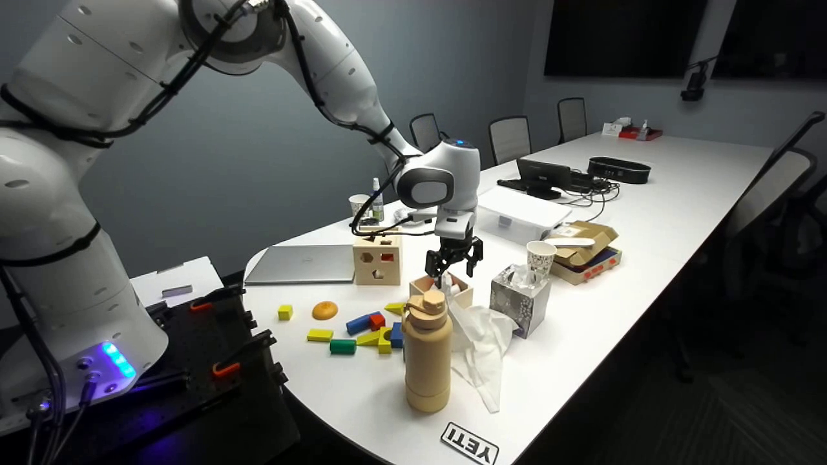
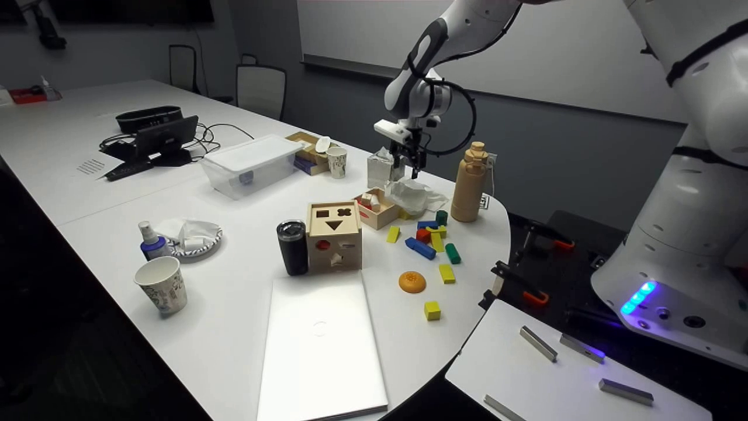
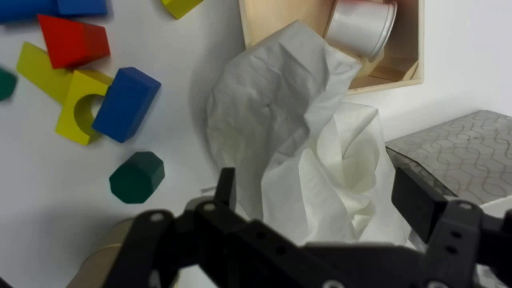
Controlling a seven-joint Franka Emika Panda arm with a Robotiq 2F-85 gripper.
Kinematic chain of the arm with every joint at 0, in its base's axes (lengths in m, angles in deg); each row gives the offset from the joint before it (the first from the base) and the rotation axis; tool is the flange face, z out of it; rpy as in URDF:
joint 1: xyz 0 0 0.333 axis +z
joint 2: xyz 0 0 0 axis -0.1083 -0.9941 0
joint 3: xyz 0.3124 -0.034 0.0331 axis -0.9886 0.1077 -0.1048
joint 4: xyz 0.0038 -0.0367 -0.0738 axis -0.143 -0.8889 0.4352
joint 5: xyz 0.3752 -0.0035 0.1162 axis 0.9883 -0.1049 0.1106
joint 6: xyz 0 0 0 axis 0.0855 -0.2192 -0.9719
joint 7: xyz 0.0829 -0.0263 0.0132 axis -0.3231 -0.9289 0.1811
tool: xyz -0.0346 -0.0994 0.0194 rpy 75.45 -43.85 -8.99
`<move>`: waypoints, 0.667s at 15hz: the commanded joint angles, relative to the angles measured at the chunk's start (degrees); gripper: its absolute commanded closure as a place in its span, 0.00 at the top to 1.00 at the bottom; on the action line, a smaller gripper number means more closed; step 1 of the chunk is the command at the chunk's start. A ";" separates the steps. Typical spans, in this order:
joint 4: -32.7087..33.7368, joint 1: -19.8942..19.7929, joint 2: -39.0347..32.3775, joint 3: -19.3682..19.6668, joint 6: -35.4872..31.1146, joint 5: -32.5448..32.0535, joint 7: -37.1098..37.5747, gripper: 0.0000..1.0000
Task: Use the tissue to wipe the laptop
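The thin silver-grey laptop [image 1: 300, 266] lies closed and flat on the table beside the wooden shape block; it also shows in an exterior view [image 2: 321, 351] and is out of the wrist view. The crumpled white tissue [image 1: 479, 349] lies on the table between the tan bottle and the tissue box; it also shows in an exterior view [image 2: 412, 196]. In the wrist view the tissue [image 3: 272, 108] spreads between and beyond the fingers. My gripper [image 1: 453, 261] is open above the tissue, far from the laptop; its fingers stand wide apart in the wrist view [image 3: 315, 180].
A tan bottle [image 1: 428, 361] stands close by the tissue. The tissue box [image 1: 520, 300] and an open wooden box [image 2: 377, 213] are beside it. Loose coloured blocks [image 2: 422, 248] lie nearby. The wooden shape block [image 2: 334, 240] and a black tumbler [image 2: 293, 248] stand at the laptop's end.
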 commanded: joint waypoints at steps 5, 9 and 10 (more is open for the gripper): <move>9.31 -4.66 -9.59 -3.44 6.04 2.41 5.81 1.00; 12.31 -5.04 -13.10 -4.06 4.66 3.11 7.40 0.74; 12.76 -4.92 -13.54 -3.98 4.28 3.15 7.99 0.68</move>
